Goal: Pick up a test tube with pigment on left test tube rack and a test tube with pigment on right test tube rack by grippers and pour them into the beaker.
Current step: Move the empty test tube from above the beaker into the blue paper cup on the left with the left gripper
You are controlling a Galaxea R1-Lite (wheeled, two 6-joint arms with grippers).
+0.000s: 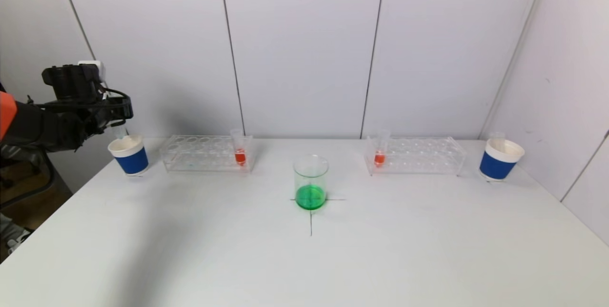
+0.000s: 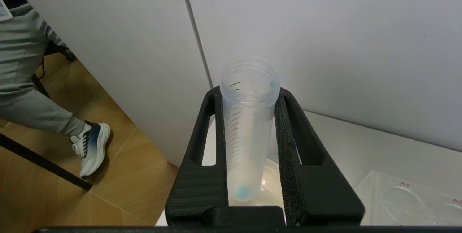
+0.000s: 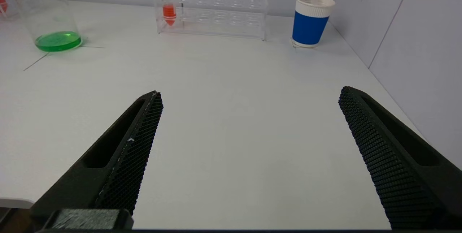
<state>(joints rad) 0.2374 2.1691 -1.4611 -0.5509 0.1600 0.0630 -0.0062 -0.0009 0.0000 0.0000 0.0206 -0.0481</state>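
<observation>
Beaker (image 1: 310, 182) sits mid-bench (image 1: 304, 259), on a cross mark. Left rack (image 1: 206, 153) behind-left of it, right rack (image 1: 415, 155) behind-right, both near the back wall. One filled tube (image 1: 239, 147) stands in left rack's inner end; another tube (image 1: 380, 147) in right rack's inner end. Left cup (image 1: 129, 154) just outside left rack, right cup (image 1: 499, 158) outside right rack. Left gripper (image 1: 116, 109) above left cup, clamping an empty tube (image 2: 247, 132) over it.

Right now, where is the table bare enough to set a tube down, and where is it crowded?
Bare: the whole near half of the table in front of the beaker, and the gaps between beaker and each rack. Crowded: the back row, left cup, left rack, right rack, right cup.
</observation>
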